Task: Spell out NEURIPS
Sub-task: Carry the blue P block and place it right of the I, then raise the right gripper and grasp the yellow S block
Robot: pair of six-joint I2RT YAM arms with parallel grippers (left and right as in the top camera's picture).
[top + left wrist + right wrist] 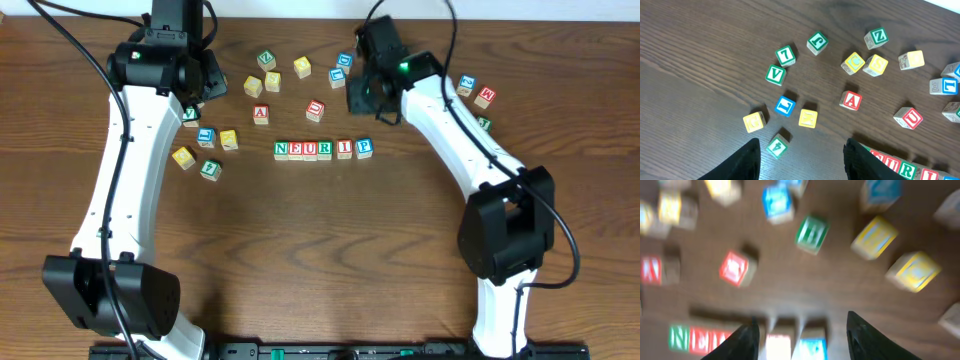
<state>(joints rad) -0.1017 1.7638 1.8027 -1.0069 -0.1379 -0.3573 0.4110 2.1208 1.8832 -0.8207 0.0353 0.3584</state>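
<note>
Table (pixel 320 250): dark wood, both arms working its far half. Left arm (pixel 125 180) reaches far left, right arm (pixel 460 140) far centre. Left gripper (pixel 802 146): fingers spread, nothing btwn them, hanging over loose cubes (pixel 785 106). Right gripper (pixel 802 320): fingers spread, empty, above the table on the far side of the row's right end, near it; its wrist view is blurred. Row (pixel 323 149) lies mid-table, first four cubes touching side by side, last two slightly apart, reads N E U R I P left to right in overhead view. P cube (pixel 363 148) is the right end, bare wood beside it. Judgement: six of seven placed, S wanting. Likely candidate is a yellow cube (pixel 272 82) in the scatter beyond the row, well apart from it; letter too small to confirm. Rec.: check letter first, come straight down, pinch two opposite sides clear of its yellow neighbour (pixel 253 86), set down letter up against P w/o nudging the row
</note>
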